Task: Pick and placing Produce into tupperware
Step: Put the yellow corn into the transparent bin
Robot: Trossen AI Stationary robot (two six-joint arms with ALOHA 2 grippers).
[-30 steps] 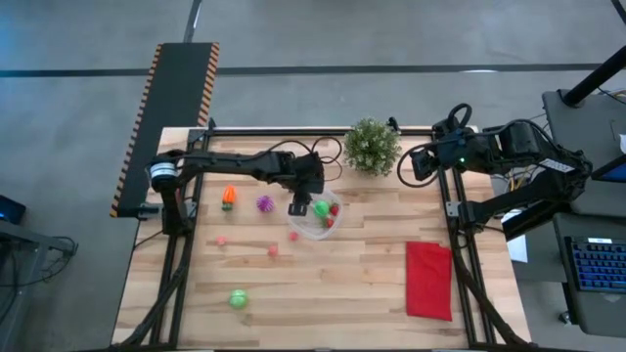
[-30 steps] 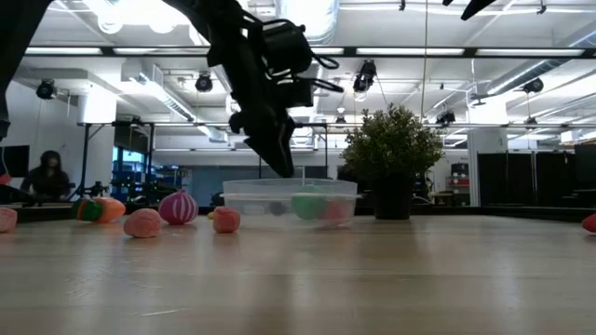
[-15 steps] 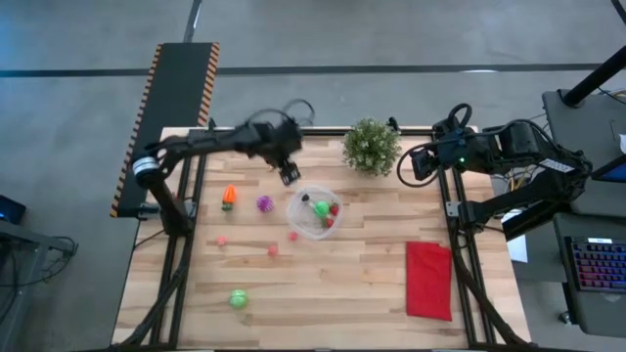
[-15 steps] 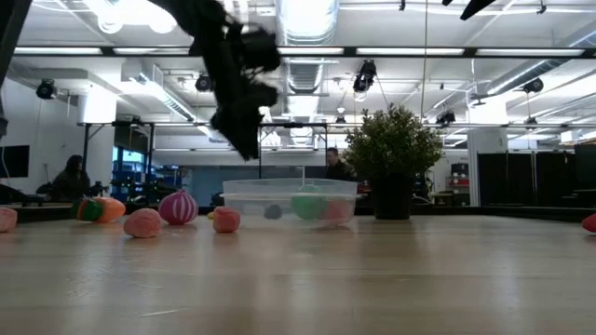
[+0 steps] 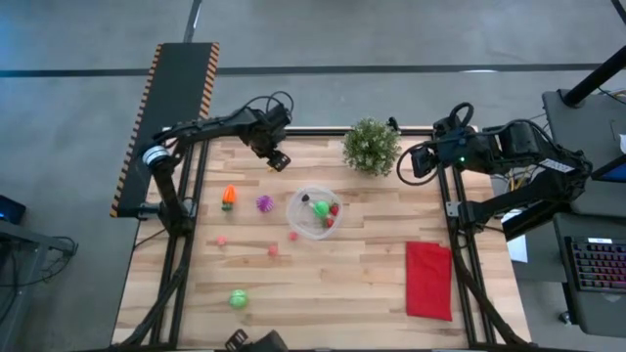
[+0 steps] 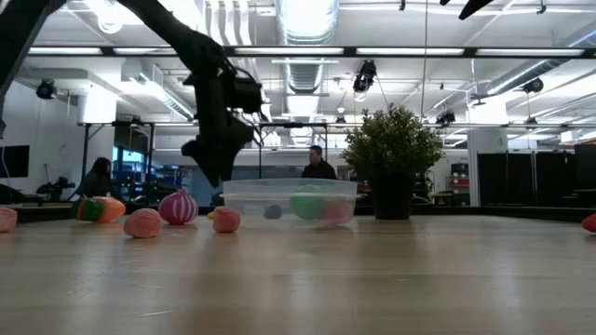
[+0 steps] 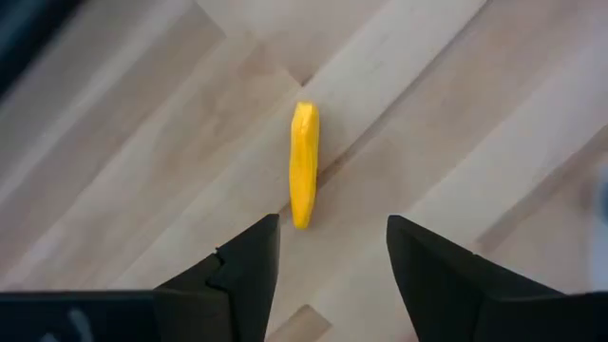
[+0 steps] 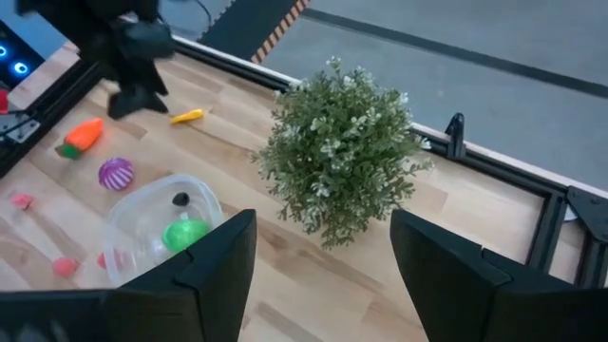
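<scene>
The yellow piece [image 7: 303, 164] lies flat on the tabletop [image 7: 456, 123] near its far edge, on the left arm's side, well apart from the bowl [image 5: 315, 212]. It is a slim, elongated thing, and in the left wrist view its long axis runs straight away from the camera, between the two dark fingers [image 7: 242, 271], with its near end just ahead of the gap. The left pincer [image 7: 332, 247] hovers above it, fingers partly open and holding nothing. So the piece lies almost directly under and slightly ahead of the pincer, with its narrow width across the gap, and the fingers look well placed to close on its sides after a descent and a small reach forward.

The left arm is by far the nearer. The right pincer [image 8: 323, 275] waits at the right edge of the tabletop beyond the plant [image 5: 371, 147], fingers apart and empty. The bowl already holds a green piece [image 5: 321, 207] and some red ones.
</scene>
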